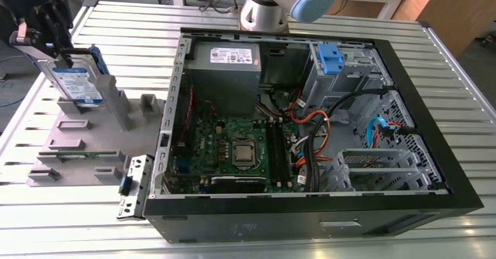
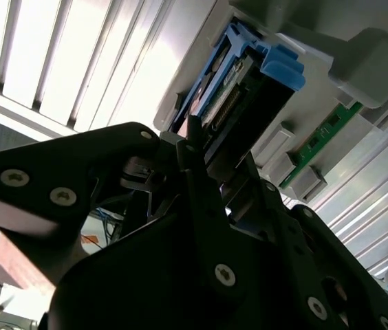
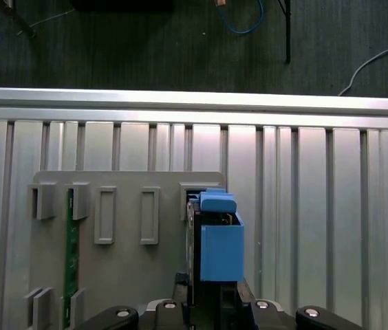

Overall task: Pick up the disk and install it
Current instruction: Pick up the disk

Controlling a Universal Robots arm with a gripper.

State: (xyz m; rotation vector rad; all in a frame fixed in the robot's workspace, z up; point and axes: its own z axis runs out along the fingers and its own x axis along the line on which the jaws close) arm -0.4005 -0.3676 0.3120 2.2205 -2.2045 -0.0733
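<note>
The black gripper (image 1: 62,51) sits at about ten o'clock in the exterior view, far to that view's left. Its fingers are drawn in narrow and clamp the disk (image 1: 78,85) by its upper end.

In the second wrist view the gripper (image 2: 218,148) has one thin finger (image 2: 192,141) pressed against the disk's edge. The disk (image 2: 232,96) reaches away from the fingers toward the table. In the first wrist view the gripper (image 3: 211,302) flanks the disk (image 3: 220,251), which is seen edge on, with a blue rail facing the camera.

There is one disk. It stands on edge with its long axis up and down. Its upper end is in the fingers and its lower end is at one grey plastic fixture (image 1: 93,131). In the exterior view its white-and-blue label faces the camera, and a blue rail runs up the side at three o'clock, toward the computer. I cannot tell whether the lower edge rests in its slot or is just clear of it.

The fixture lies flat on a slatted metal table (image 1: 78,236) and has several raised tabs. One green circuit strip (image 1: 74,153) lies in it at about six o'clock from the disk, well apart from it.

At three o'clock from the fixture, and just beside it, lies one open black computer case (image 1: 310,212) with its inside facing up. Inside are:
- one grey metal box (image 1: 225,67) at about eleven o'clock
- one bare blue clip (image 1: 329,58) at about one o'clock
- one green mainboard (image 1: 232,148) near the centre

One arm base (image 1: 279,3) stands at twelve o'clock beyond the case.
</note>
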